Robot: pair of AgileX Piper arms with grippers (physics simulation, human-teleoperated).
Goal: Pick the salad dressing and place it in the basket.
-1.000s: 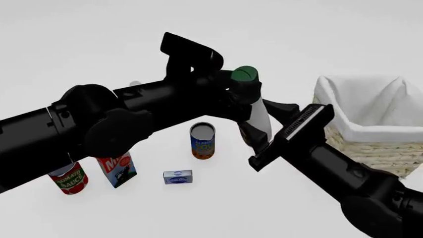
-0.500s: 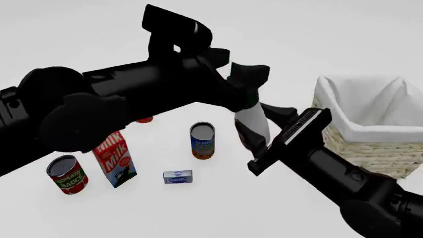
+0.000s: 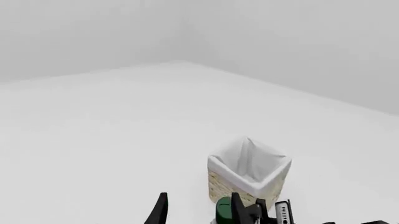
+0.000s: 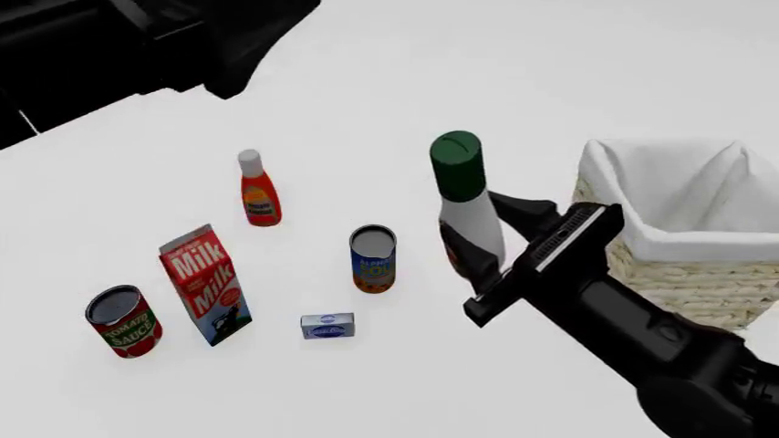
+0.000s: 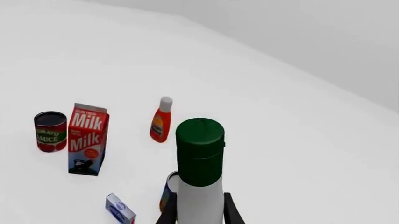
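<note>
Standing upright just left of the basket [image 4: 681, 242], the salad dressing [image 4: 466, 205] is sitting clamped in the right gripper [image 4: 481, 239]; the left gripper [image 3: 196, 212] is showing spread fingers, while the soup can [image 4: 372, 259] is resting nearby.

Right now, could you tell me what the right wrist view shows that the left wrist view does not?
Only the right wrist view shows the tomato sauce can, milk carton, red bottle, small box and the can behind the dressing. Only the left wrist view shows the basket and the left gripper, open. Both show the salad dressing, its green cap, and right gripper parts.
</note>
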